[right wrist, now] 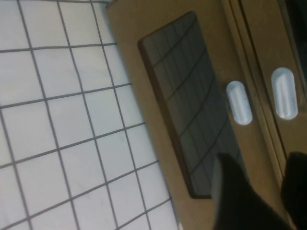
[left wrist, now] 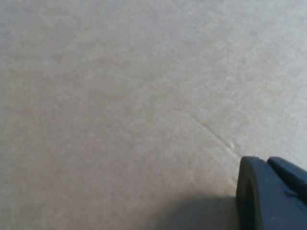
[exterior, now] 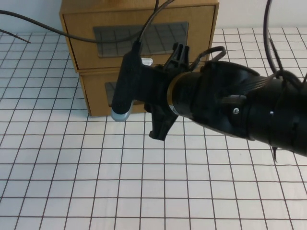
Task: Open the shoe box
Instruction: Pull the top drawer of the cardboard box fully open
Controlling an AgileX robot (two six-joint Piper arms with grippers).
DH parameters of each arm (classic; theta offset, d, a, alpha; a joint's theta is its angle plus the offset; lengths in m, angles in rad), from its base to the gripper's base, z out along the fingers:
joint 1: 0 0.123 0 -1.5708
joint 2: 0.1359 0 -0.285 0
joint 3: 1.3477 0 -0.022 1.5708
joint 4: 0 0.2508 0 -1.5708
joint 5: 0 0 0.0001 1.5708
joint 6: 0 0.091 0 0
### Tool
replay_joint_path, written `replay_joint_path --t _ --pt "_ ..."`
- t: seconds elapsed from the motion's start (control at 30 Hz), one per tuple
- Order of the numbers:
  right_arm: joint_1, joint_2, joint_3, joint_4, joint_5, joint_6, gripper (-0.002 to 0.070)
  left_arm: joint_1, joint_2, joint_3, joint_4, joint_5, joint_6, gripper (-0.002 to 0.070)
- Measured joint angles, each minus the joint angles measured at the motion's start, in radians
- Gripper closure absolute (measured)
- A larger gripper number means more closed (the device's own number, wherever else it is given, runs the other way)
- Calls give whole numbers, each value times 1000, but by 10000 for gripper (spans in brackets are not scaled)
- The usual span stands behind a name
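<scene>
Two brown cardboard shoe boxes stand stacked at the back of the table, the upper box (exterior: 139, 33) on the lower box (exterior: 98, 96). Each has a drawer front with a dark window. My right arm (exterior: 225, 103) reaches across to the lower box's front and hides much of it. In the right wrist view my right gripper (right wrist: 261, 165) is open, just in front of that box face, with nothing between its fingers. Beyond it sit two white oval pull tabs (right wrist: 238, 102), one on each side of the seam between the boxes. My left gripper's dark finger (left wrist: 268, 196) hovers close over plain cardboard (left wrist: 120, 105).
The table (exterior: 96, 182) is white with a grid of grey lines. Black cables (exterior: 57, 29) hang across the upper box and on the right above my arm. The left arm does not show in the high view.
</scene>
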Motion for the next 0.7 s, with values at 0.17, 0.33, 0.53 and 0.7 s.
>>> replay_joint_path --t 0.17,0.33,0.53,0.7 --pt "0 55 -26 -107 -28 13 447 0 0 0 0 2 -4 677" --pt "-27 113 -81 -192 -47 90 447 0 0 0 -2 6 -10 677" --pt "-67 149 -108 -234 -97 97 446 0 0 -1 -2 8 -12 677" --pt "-78 176 -110 -278 -144 99 446 0 0 -2 -2 12 -12 677"
